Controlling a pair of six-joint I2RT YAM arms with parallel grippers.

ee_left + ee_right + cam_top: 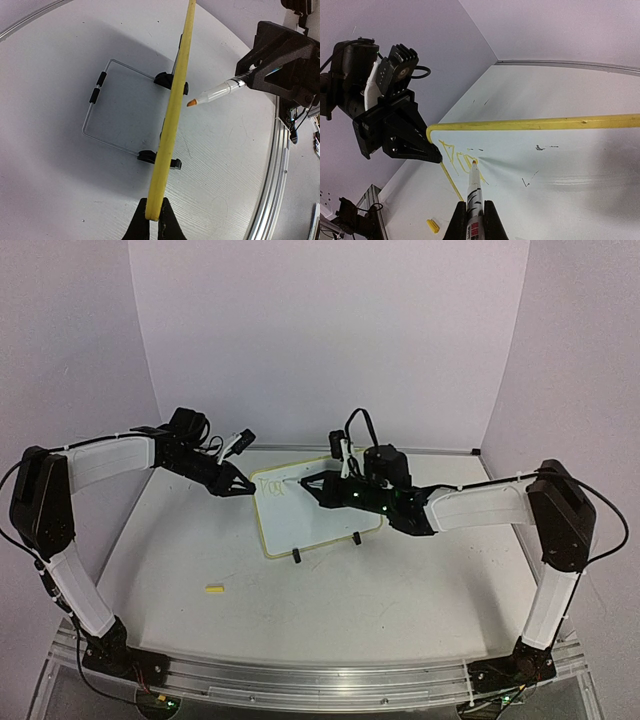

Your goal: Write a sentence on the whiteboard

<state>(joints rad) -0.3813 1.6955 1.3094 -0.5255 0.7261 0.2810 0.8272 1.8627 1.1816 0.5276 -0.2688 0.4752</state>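
The whiteboard (315,510) stands tilted on two black feet at mid-table, pale yellow rim around a white face. My left gripper (243,488) is shut on its left rim, seen edge-on in the left wrist view (172,115). My right gripper (305,483) is shut on a slim white marker (474,192); its orange tip is just off the board face (560,170). The sentence (462,161) is a few yellowish letters near the board's upper left corner, faint in the top view (272,486).
A small yellow marker cap (214,589) lies on the table left of centre, also in the right wrist view (433,226). A wire stand (107,107) props the board from behind. Dark stray marks (540,147) dot the board face.
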